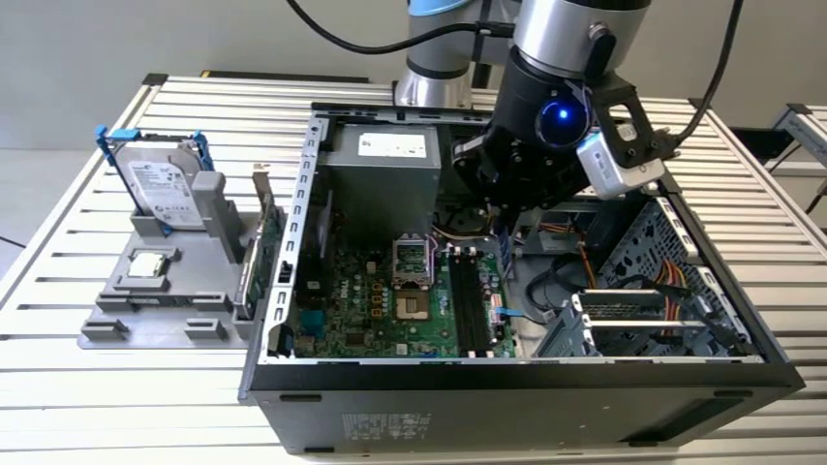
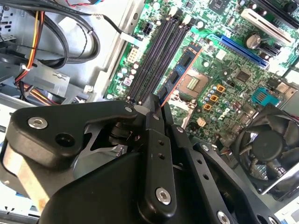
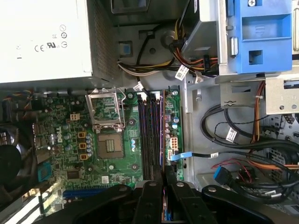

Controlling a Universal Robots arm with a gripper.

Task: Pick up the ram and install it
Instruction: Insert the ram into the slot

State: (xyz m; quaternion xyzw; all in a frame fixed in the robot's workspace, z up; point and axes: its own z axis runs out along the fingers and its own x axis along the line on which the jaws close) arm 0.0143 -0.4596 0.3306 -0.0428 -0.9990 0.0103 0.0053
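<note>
The ram (image 2: 180, 72) is a dark strip with a thin orange edge. In the second wrist view it sticks out from the gripper (image 2: 152, 105), whose black fingers are pressed together on one end of it. It hangs just above the long black slots (image 2: 156, 56) of the green board (image 1: 375, 300) and does not sit in them.

In the exterior view the gripper (image 1: 498, 218) is inside the open computer case (image 1: 517, 387), which lies on a table (image 1: 77, 387) of metal slats. A gray power box (image 1: 387, 165) is near, at 10 o'clock from the gripper, and loose cables (image 1: 607, 271) are at 4 o'clock. There is open room over the board at 7 o'clock. At 9 o'clock from the case, just beside its wall, a gray holder (image 1: 142, 310) carries an upright hard drive (image 1: 168, 184).
</note>
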